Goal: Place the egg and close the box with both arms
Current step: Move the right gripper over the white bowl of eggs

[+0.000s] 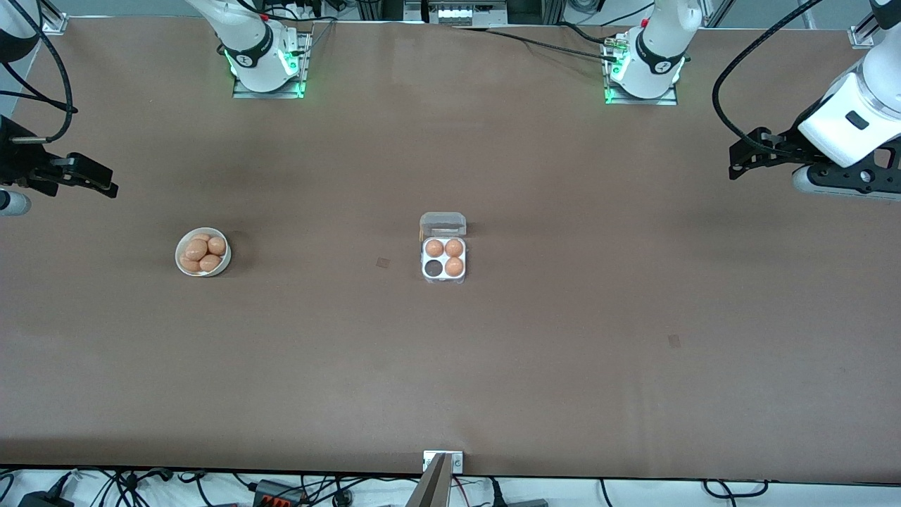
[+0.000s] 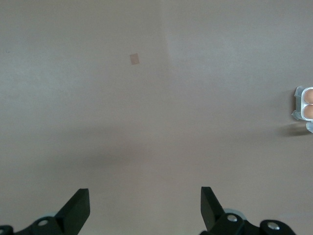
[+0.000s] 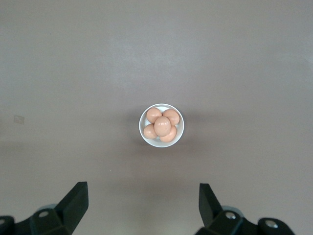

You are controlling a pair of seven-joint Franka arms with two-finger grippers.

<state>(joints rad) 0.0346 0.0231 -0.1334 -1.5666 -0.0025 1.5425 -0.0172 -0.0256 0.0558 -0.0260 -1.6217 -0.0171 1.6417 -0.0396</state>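
Observation:
The clear box (image 1: 443, 258) sits mid-table with its lid (image 1: 443, 224) open. Three orange-brown eggs fill three cells; the cell nearest the front camera toward the right arm's end is empty. Its edge shows in the left wrist view (image 2: 305, 104). Several more eggs (image 1: 202, 253) lie in a white bowl (image 1: 224, 265) toward the right arm's end, also in the right wrist view (image 3: 162, 125). My right gripper (image 1: 105, 184) hangs open and empty high over the table's right-arm end (image 3: 143, 198). My left gripper (image 1: 739, 163) hangs open and empty over the left-arm end (image 2: 145, 201).
Small tape marks lie on the brown table near the box (image 1: 382, 263) and toward the left arm's end (image 1: 673, 341). A metal bracket (image 1: 443, 461) sits at the table's near edge. Cables run along the table's edges.

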